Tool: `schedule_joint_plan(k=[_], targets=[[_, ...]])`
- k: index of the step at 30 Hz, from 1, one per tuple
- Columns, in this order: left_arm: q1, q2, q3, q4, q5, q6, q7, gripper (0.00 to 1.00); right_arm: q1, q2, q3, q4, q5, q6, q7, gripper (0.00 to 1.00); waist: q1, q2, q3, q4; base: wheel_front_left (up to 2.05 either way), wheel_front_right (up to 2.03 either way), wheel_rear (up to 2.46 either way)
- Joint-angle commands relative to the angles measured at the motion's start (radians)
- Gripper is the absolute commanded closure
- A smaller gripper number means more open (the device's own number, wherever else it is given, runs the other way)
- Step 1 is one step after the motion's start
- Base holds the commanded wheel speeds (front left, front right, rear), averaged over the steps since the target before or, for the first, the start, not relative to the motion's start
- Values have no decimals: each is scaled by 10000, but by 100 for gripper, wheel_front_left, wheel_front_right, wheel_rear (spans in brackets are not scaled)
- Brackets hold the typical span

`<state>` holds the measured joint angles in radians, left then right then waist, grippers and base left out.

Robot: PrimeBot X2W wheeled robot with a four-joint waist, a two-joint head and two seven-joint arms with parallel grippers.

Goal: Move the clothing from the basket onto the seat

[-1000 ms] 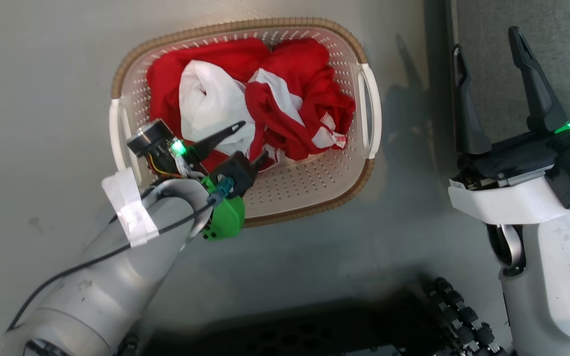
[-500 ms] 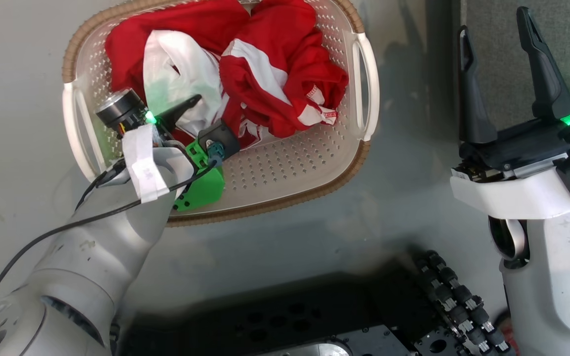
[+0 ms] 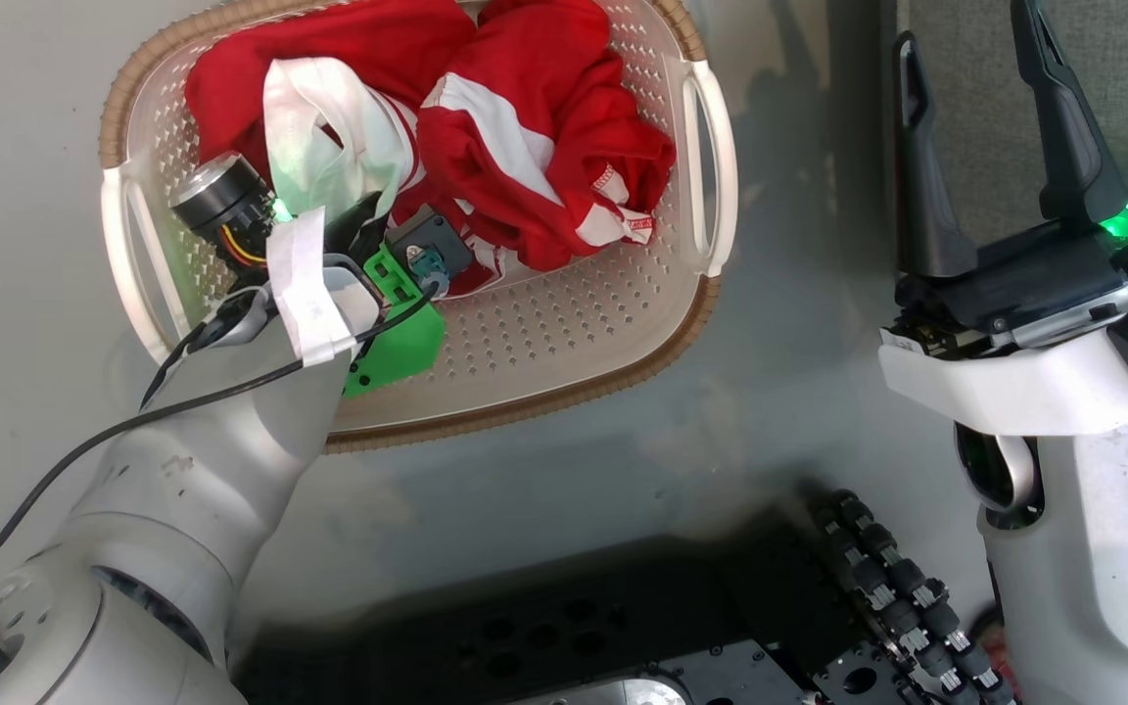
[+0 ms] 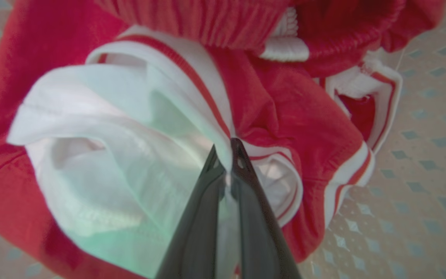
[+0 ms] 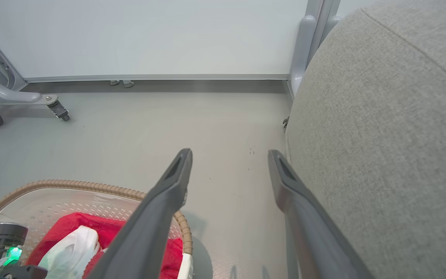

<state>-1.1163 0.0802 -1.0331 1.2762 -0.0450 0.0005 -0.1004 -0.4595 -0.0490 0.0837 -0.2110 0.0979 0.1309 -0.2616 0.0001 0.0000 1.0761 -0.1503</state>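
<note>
**Grip taken on the first garment**

Fingers that were standing wide over the heap a second ago are now pressing together: the left claw (image 4: 226, 147) is clamping a white fold (image 4: 110, 155) of the clothing (image 3: 525, 147), and the wrist view is showing cloth pinched between the two dark tips. The arm has also been pushing deeper into the basket (image 3: 525, 406). The basket's shift in the head view is looking like the camera's doing, not the basket's.

Both red pieces are lying bunched in the far half of the basket, whose near floor is showing bare. The basket is sitting on the floor (image 3: 770, 411), left of the seat (image 5: 381, 135), and nothing is resting on the seat yet.

The right claw (image 5: 229, 155) is hanging idle with its fingers still well apart, just beside the seat's rounded edge, holding nothing.

The reach seems to be giving way to the lift, so the task is only starting. The two garments are lying tangled against each other, so the second piece may be dragging up with the first. The pinch is on a thin fold, which could be slipping once weight comes onto it.
</note>
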Motion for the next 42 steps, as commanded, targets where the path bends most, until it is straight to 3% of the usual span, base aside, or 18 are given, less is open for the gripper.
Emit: schedule_joint_plan(k=[1, 12, 25, 42], targets=[[-97, 10, 19, 52, -69, -25, 72, 100, -80, -26, 12, 11, 94, -3, -52, 0, -1, 0, -68, -10, 0, 0, 0], [699, -8, 218, 90, -616, 17, -323, 100, 122, -26, 54, 307, 247, -3, -52, 0, -1, 0, -1352, -58, 0, 0, 0], [2547, -116, 1197, -559, -1985, 485, -1587, 100, 1236, -29, 161, 1061, 104, -3, -52, 0, -1, 0, -4578, 319, 0, 0, 0], [6414, 1141, 3026, -6584, -2728, 1671, -1644, 100, 3601, -30, 391, 1916, -148, -3, -52, 0, -1, 0, -9161, 739, 0, 0, 0]])
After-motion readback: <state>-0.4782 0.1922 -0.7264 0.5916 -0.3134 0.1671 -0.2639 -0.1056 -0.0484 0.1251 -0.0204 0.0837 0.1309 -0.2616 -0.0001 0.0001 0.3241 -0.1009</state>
